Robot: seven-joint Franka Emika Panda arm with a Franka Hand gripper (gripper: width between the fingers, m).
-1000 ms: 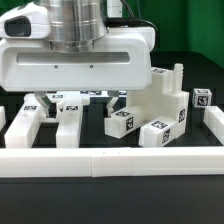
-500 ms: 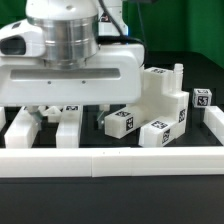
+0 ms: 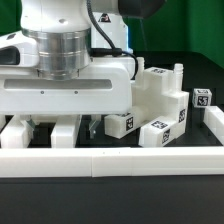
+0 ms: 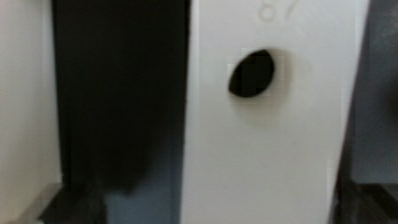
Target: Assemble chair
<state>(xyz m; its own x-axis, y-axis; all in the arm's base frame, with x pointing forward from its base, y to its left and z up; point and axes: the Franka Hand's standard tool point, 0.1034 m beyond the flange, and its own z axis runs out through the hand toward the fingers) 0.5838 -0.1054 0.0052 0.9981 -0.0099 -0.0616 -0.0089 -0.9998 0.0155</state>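
My gripper hangs low over the chair's white pieces at the exterior view's left, its wide white hand hiding most of them. Two white posts show under it. In the wrist view the gripper is open, with a dark finger on each side of a white post that has a dark oval hole; the post is very close and blurred. A tall blocky chair piece stands at the right, with tagged pieces in front of it.
A long low white rail runs across the front of the black table. A small tagged block and a white edge piece sit at the exterior view's far right. Cables hang behind the arm.
The hand has moved toward the exterior view's left and lower, now covering the left posts and part of the tagged pieces. The two left posts have moved slightly left.
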